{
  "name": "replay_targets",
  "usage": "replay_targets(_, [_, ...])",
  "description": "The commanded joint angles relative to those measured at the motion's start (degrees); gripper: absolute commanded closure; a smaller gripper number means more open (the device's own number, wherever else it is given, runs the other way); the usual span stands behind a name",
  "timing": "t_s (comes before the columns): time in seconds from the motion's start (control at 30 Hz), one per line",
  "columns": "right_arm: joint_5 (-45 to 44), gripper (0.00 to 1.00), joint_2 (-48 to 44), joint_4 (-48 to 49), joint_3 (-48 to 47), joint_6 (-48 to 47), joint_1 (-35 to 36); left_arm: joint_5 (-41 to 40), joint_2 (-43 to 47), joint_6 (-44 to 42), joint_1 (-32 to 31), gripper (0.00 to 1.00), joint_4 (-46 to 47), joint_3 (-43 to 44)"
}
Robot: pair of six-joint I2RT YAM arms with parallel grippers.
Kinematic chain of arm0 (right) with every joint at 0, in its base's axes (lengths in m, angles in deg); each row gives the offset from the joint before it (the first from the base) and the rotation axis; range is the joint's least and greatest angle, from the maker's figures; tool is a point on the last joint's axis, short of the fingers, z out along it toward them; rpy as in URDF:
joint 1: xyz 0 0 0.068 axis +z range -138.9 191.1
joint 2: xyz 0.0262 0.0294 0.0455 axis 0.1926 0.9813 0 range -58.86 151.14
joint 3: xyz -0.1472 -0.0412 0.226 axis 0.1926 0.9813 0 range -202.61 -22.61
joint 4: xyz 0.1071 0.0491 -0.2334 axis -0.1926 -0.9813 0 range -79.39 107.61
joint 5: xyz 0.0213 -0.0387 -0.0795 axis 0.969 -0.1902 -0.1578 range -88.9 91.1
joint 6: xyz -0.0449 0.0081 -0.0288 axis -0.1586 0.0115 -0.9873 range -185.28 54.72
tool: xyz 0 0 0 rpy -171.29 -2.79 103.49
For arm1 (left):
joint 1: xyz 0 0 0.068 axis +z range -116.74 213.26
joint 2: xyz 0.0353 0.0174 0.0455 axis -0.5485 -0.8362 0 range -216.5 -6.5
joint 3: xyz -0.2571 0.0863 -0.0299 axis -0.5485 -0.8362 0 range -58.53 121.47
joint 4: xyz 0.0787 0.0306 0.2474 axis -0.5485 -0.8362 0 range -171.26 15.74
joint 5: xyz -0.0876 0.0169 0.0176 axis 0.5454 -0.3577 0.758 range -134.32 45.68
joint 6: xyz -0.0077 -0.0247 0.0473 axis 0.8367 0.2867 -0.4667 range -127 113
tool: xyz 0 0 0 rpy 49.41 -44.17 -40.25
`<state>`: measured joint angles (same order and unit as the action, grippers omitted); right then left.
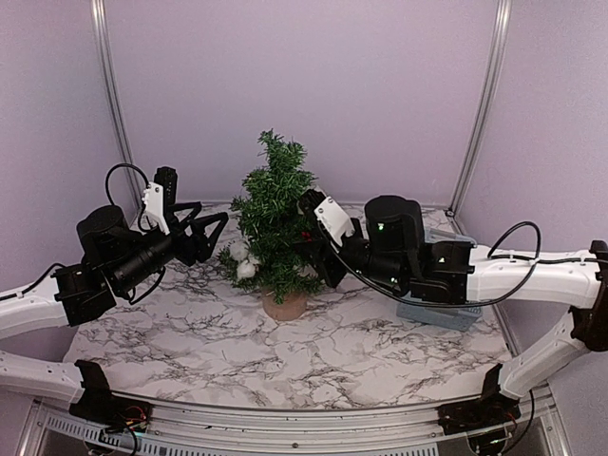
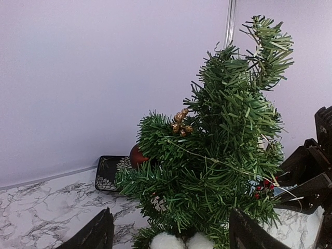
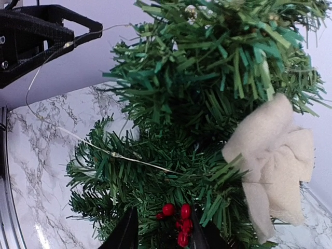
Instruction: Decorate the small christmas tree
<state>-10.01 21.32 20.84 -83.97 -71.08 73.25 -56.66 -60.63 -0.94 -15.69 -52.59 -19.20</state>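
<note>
R end effector is pushed into the lower branches of the small christmas tree, fingers partly spread w/ a red berry sprig btwn them. Looks released, not clamped; the near finger stands clear of the berries. L end effector is wide open just beside the tree's other side, nothing in it, w/ the lower branches and two white balls lying in line btwn its fingers.

Tree stands upright on its tan base, mid-bench toward the back, btwn the two arms. On it:
- a cream bow
- a gold bead cluster
- a dark red bauble, low at the back
- a thin wire, running across the needles and up toward the L fingertip; can't tell if it touches

Behind the tree, on the marble-look bench, lies a flat dark patterned tray. A grey-blue box sits under the R arm, well apart from the tree.
</note>
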Motion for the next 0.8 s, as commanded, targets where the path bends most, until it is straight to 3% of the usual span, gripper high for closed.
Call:
replay_targets(0.0, [0.4,0.63,-2.4,-0.5,-2.1,0.9,0.3,0.9,-0.3,0.0,0.4,0.23,2.1,-0.2])
replay_targets(0.3, [0.8,0.53,-5.7,-0.1,0.0,1.3,0.3,0.9,-0.6,0.4,0.4,0.23,2.1,0.0])
replay_targets(0.6, [4.2,0.33,-12.1,0.3,4.4,1.9,0.1,1.4,-1.6,3.6,1.6,0.19,2.1,0.5])
replay_targets(0.77, [6.7,0.23,-16.7,-0.6,6.2,4.0,-5.2,4.1,-1.0,7.0,6.0,0.18,1.6,0.3])
